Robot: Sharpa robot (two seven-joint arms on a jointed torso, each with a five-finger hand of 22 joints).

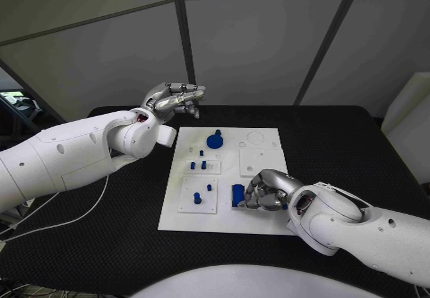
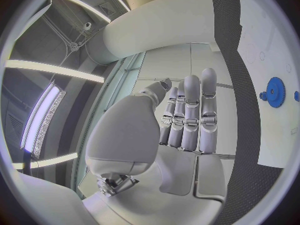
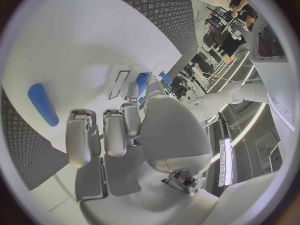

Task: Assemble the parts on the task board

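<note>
The white rectangular task board (image 1: 260,217) lies in the middle of the black table (image 1: 349,143), its long sides running from the near edge toward the far edge. The right hand (image 1: 266,190) hovers over the board near its right near corner, fingers curled downward beside a long blue block (image 1: 237,195) that lies just to the hand's inner side, its long axis running near-to-far along the board. Whether the fingers actually pinch this block or even touch it I cannot tell; the right wrist view shows the fingers (image 3: 106,135) bent over the white board with nothing plainly between them, and a separate blue rounded bar (image 3: 42,104) lying loose on the board a little way off. The left hand (image 1: 176,97) hovers above the table past the board's far left corner, holding nothing, its fingers (image 2: 190,112) together and only lightly bent. A round blue gear (image 1: 215,140) sits on the board near its far edge, closer to the left hand, and small blue pegs (image 1: 202,164) stand in the raised white plates along the board's left side. In my judgement the right hand is far nearer the long block, and bare board lies toward the far right corner for moving it.
</note>
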